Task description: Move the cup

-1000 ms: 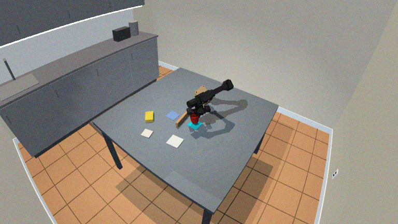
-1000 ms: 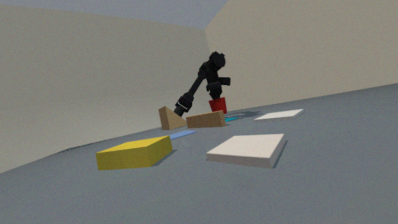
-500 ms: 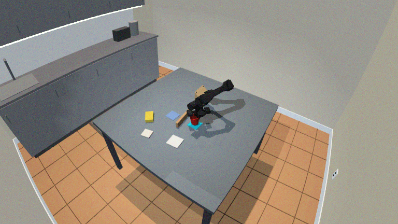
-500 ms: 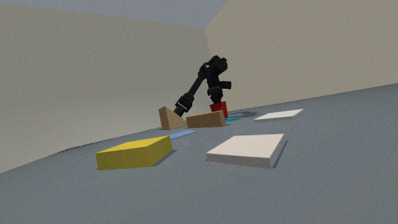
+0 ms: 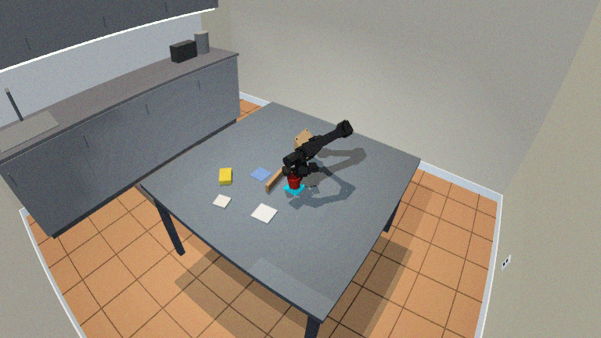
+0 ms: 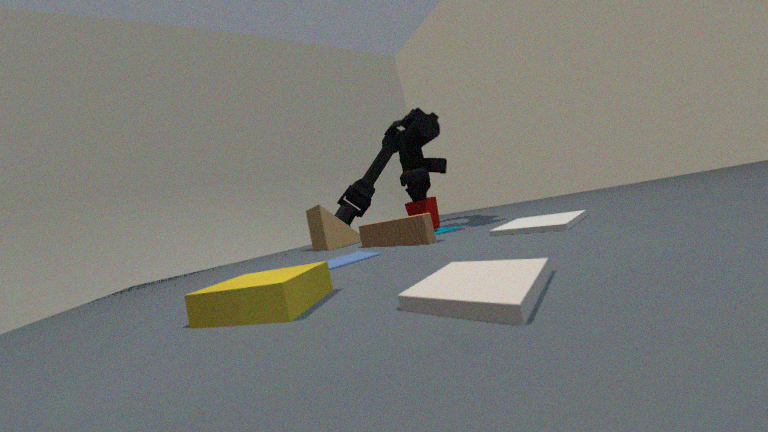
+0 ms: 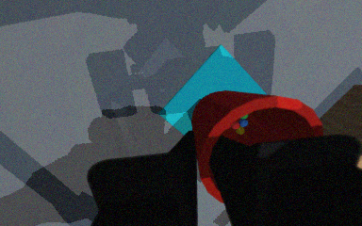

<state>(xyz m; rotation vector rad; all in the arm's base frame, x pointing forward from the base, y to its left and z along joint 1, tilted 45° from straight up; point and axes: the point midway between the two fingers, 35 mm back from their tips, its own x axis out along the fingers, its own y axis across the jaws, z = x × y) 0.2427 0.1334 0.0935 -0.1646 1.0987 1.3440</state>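
A grey table (image 5: 310, 246) is carrying a yellow block (image 5: 224, 175), two white tiles (image 5: 264, 213), blue and cyan pads (image 5: 260, 174), and wooden blocks (image 6: 397, 230).

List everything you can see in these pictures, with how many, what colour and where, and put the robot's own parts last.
Cup: one, red, held over the cyan pad.
Marbles: a few, mixed colours, inside the cup.
Cyan pad: one, under the cup.
Blue pad: one, light blue, beside the wooden bar.
Wooden bar: one, tan, between the two pads.
Wedge: one, tan, at the arm's base.
Yellow block: one, beside the blue pad.
White tiles: two, on the table's near side.
Table: one, grey.
Gripper: one, black, shut on the cup's rim.
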